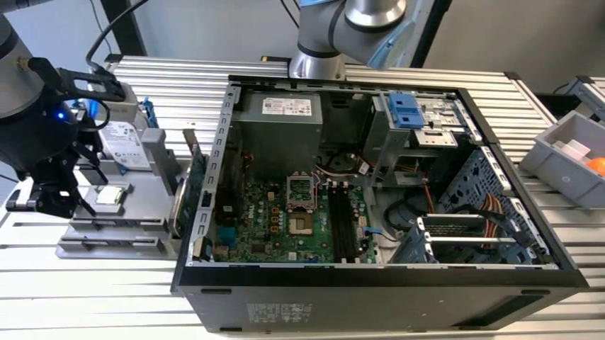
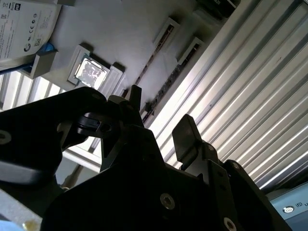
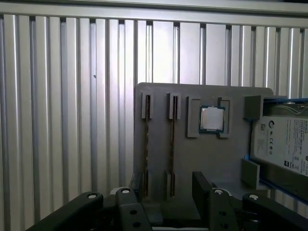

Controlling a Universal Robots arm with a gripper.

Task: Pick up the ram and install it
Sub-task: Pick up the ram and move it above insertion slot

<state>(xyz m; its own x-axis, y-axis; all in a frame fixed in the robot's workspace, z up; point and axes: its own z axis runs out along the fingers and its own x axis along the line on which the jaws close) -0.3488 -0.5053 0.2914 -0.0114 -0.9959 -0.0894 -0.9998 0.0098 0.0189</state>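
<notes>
Two thin, long, narrow sticks of ram (image 3: 147, 139) stand on edge in a pair of parallel slots cut into a flat grey fixture plate (image 3: 159, 115). Seen edge-on in both wrist views, each stick shows as a slim brownish strip with darker patches along it (image 2: 155, 53). From this angle their broad faces, chips and face colour cannot be made out. The sticks run side by side, close together but not touching. On the same plate, just beside the slots, a small square silver processor chip (image 3: 211, 119) sits in its own shallow recess. Beyond the chip lies a boxy silver hard drive with a white label and blue trim (image 3: 284, 144). The plate rests on a ribbed aluminium table (image 3: 72, 120). In the exterior view it lies to the exterior view's left of an open black computer case (image 1: 378, 287) with a green motherboard (image 1: 274, 219) inside. The black two-fingered gripper (image 3: 168, 185) hangs over the slotted end of the plate. Its fingers (image 3: 201, 183) are spread wide with nothing between them. In the first wrist view the near ends of both sticks fall between the two fingertips. The second wrist view shows the gripper (image 2: 161, 113) with the same wide gap. The fingertips touch neither the plate nor the sticks.
</notes>
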